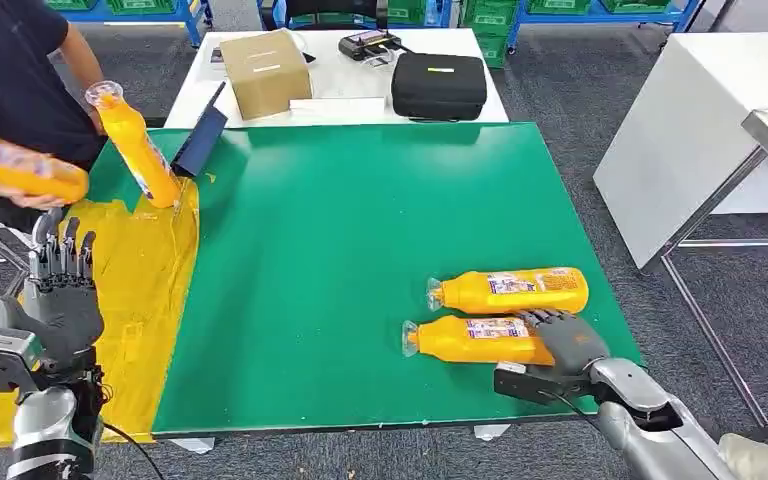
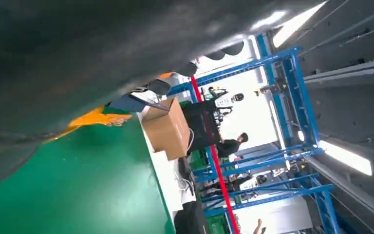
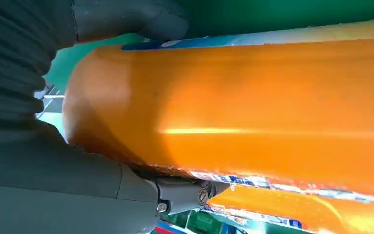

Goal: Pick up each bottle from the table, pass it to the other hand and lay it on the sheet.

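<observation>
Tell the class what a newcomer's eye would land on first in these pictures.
Two orange bottles lie side by side near the green table's right edge; the right hand grips the nearer bottle, the farther bottle beside it. At the far left, a person tilts another orange bottle onto the yellow sheet.

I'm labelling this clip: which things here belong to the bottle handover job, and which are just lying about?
Job:
near bottle, gripped by the right hand
far bottle, lying beside it
yellow sheet
left hand, raised, holding nothing
two bottles held by a person

Lying about:
cardboard box
black case
</observation>
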You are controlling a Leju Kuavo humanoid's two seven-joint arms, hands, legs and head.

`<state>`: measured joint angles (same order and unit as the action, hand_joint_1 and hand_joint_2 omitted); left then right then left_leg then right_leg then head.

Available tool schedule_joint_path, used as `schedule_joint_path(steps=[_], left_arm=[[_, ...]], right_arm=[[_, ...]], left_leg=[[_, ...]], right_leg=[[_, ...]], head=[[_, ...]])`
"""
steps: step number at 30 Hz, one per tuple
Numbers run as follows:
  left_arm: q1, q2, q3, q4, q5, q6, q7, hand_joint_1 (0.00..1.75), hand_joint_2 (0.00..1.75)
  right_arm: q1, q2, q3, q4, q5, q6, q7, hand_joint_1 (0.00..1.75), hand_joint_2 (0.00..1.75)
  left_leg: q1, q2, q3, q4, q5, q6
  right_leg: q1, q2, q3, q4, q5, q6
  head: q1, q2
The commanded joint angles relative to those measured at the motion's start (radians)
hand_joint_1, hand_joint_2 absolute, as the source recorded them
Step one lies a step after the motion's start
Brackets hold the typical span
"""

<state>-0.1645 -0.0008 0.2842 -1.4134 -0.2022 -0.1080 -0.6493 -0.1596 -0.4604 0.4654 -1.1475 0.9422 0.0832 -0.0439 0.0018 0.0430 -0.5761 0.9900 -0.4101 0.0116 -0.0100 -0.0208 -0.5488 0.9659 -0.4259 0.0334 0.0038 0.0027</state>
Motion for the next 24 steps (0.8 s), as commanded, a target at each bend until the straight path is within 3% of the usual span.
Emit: schedule_joint_path(steps=[1,3,4,6,7,9,10,11,12,13,14,15,16,17,18,21,22,24], left_arm=[[-0.03,-0.01,-0.02,0.077,0.002,-0.003,0.005,0.0,0.0],[-0.03,-0.01,-0.02,0.077,0.002,-0.003,0.005,0.0,0.0],[-0.03,-0.01,-0.02,0.077,0.002,-0.003,0.005,0.0,0.0],[-0.03,-0.01,-0.02,0.077,0.002,-0.003,0.005,0.0,0.0],[-0.03,-0.01,-0.02,0.077,0.002,-0.003,0.005,0.0,0.0],[-0.03,-0.009,-0.021,0.077,0.002,-0.003,0.005,0.0,0.0],[-0.035,-0.008,-0.024,0.083,0.002,-0.003,0.005,0.0,0.0],[-0.038,-0.009,-0.027,0.086,0.002,-0.003,0.006,0.0,0.0],[-0.04,-0.01,-0.025,0.092,0.018,-0.011,0.017,0.0,0.0],[-0.036,-0.01,-0.018,0.094,0.062,-0.046,0.035,0.0,0.0],[-0.027,-0.015,-0.002,0.091,0.139,-0.107,0.066,0.0,0.0],[-0.002,-0.023,0.019,0.075,0.233,-0.183,0.097,0.0,0.0],[0.028,-0.032,0.031,0.047,0.293,-0.234,0.104,0.0,1.75],[0.054,-0.045,0.03,0.019,0.313,-0.261,0.115,0.0,1.75],[0.076,-0.07,0.018,-0.009,0.352,-0.307,0.137,0.0,1.75],[0.11,-0.123,-0.086,-0.075,0.369,-0.335,0.166,0.0,1.75],[0.127,-0.125,-0.169,-0.11,0.332,-0.388,0.145,0.0,1.75],[0.155,-0.167,-0.308,-0.156,0.264,-0.286,0.14,0.0,1.75]], right_arm=[[0.08,0.046,0.077,0.148,0.004,0.017,0.006,1.75,1.75],[0.08,0.046,0.077,0.148,0.004,0.017,0.006,1.75,1.75],[0.08,0.046,0.077,0.148,0.004,0.017,0.006,1.75,1.75],[0.08,0.046,0.077,0.148,0.004,0.017,0.006,1.75,1.75],[0.08,0.046,0.077,0.148,0.004,0.017,0.006,1.75,1.75],[0.079,0.047,0.078,0.149,0.004,0.017,0.006,1.75,1.75],[0.077,0.046,0.086,0.157,0.005,0.02,0.004,1.75,1.75],[0.076,0.047,0.089,0.16,0.005,0.02,0.004,1.75,1.75],[0.074,0.059,0.08,0.161,-0.019,0.008,-0.013,1.75,1.75],[0.074,0.072,0.055,0.146,-0.063,-0.009,-0.041,1.75,1.75],[0.077,0.102,0.008,0.115,-0.128,-0.04,-0.079,1.75,1.75],[0.077,0.166,-0.06,0.041,-0.226,-0.085,-0.149,1.75,1.75],[0.063,0.224,-0.104,-0.026,-0.321,-0.088,-0.202,1.75,1.75],[0.046,0.278,-0.134,-0.103,-0.401,-0.078,-0.226,1.75,1.75],[0.018,0.34,-0.157,-0.193,-0.489,-0.065,-0.229,1.75,1.75],[-0.046,0.425,-0.157,-0.308,-0.649,-0.042,-0.201,1.75,1.75],[-0.105,0.479,-0.114,-0.285,-0.686,0.015,-0.197,1.75,1.75],[-0.241,0.618,-0.004,-0.129,-0.654,-0.078,-0.129,1.75,1.75]], left_leg=[[0.002,-0.009,-0.013,0.001,0.005,-0.001],[0.002,-0.006,-0.006,0.002,0.001,-0.002],[0.003,-0.01,-0.013,0.002,0.004,-0.002],[0.003,-0.006,-0.006,0.002,0.0,-0.002],[0.003,-0.009,-0.011,0.001,0.003,-0.002],[0.004,-0.006,-0.004,0.002,-0.001,-0.002],[0.004,-0.009,-0.011,0.001,0.002,-0.002],[0.004,-0.007,-0.006,0.002,0.0,-0.002],[0.004,-0.01,-0.012,0.001,0.003,-0.002],[0.004,-0.008,-0.008,0.002,0.001,-0.002],[0.004,-0.006,-0.004,0.002,-0.001,-0.001],[0.004,-0.008,-0.01,0.002,0.001,-0.002],[0.004,-0.002,-0.005,0.002,-0.001,-0.002],[0.003,-0.004,-0.011,0.0,0.002,-0.002],[0.003,0.003,-0.01,0.0,0.0,-0.002],[0.002,0.006,-0.009,-0.001,0.004,-0.006],[0.001,0.003,-0.009,0.001,0.004,-0.005],[0.0,0.0,-0.02,0.002,0.011,-0.003]], right_leg=[[0.003,-0.005,-0.009,0.0,0.003,-0.002],[0.004,-0.003,-0.003,0.001,0.0,-0.002],[0.004,-0.005,-0.008,0.0,0.002,-0.003],[0.004,-0.003,-0.002,0.0,0.0,-0.003],[0.004,-0.005,-0.007,0.0,0.001,-0.003],[0.005,-0.003,-0.001,-0.001,-0.001,-0.003],[0.005,-0.004,-0.006,-0.001,0.001,-0.003],[0.005,-0.003,-0.003,-0.001,0.0,-0.003],[0.005,-0.005,-0.007,-0.002,0.002,-0.003],[0.005,-0.004,-0.004,-0.001,0.0,-0.002],[0.005,-0.002,0.0,-0.001,-0.001,-0.002],[0.005,-0.003,-0.006,-0.001,0.001,-0.002],[0.004,0.002,-0.003,-0.001,0.0,-0.002],[0.004,0.001,-0.008,-0.002,0.002,-0.002],[0.004,0.008,-0.008,-0.001,0.002,-0.002],[0.004,0.01,0.004,0.0,0.007,-0.002],[0.002,0.006,0.003,0.002,0.013,-0.001],[0.002,0.004,-0.01,0.006,0.014,-0.001]], head=[[0.0,0.0],[0.0,0.0],[0.0,0.0],[0.0,0.0],[0.0,0.0],[0.0,0.0],[0.0,0.0],[0.0,0.0],[0.0,0.0],[0.0,0.0],[0.0,0.0],[0.0,0.0],[0.0,0.0],[0.0,0.0],[0.0,0.0],[0.0,0.0],[0.0,0.0],[-0.002,0.0]])
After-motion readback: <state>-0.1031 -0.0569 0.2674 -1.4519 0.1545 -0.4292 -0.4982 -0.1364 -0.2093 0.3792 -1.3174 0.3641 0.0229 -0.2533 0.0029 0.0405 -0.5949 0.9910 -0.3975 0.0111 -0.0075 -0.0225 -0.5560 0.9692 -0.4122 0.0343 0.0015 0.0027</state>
